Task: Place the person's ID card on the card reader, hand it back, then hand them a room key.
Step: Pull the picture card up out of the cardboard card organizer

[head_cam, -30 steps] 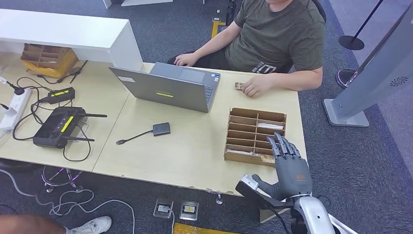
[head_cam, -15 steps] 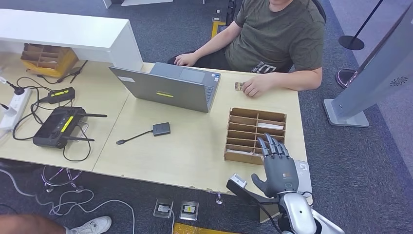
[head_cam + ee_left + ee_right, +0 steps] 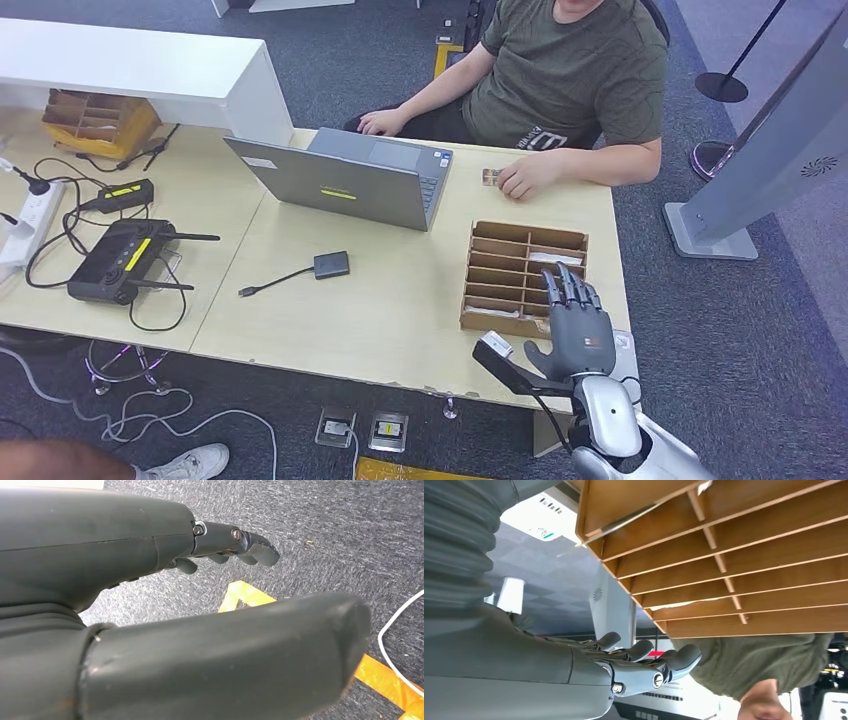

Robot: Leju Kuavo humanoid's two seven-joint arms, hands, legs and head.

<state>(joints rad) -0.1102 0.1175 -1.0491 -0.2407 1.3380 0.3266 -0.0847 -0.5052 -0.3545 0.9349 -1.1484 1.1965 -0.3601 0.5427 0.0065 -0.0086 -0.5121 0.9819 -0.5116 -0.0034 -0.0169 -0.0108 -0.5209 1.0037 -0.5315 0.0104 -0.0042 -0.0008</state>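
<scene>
A small ID card [image 3: 490, 177] lies on the table's far side, just beside the seated person's hand [image 3: 525, 178]. My right hand [image 3: 577, 325] hovers over the near right corner of the table with fingers spread, holding nothing. Its fingertips reach over the near edge of a wooden slotted organiser [image 3: 525, 275]. White cards [image 3: 553, 258] lie in some slots. A white card reader [image 3: 627, 343] peeks out to the right of the hand. In the right wrist view the hand [image 3: 624, 672] sits close to the organiser [image 3: 724, 555]. My left hand [image 3: 150, 595] hangs over the carpet, holding nothing.
An open laptop [image 3: 345, 180] stands mid-table, with a black adapter on a cable [image 3: 330, 264] in front of it. A black controller [image 3: 120, 260] and several cables lie at the left. A white raised counter [image 3: 140, 65] is at the back left and a grey kiosk [image 3: 790, 150] on the right.
My right hand has shifted a little left and forward over the organiser's near edge. The white card reader now shows beside it. The person and the ID card have not moved.
</scene>
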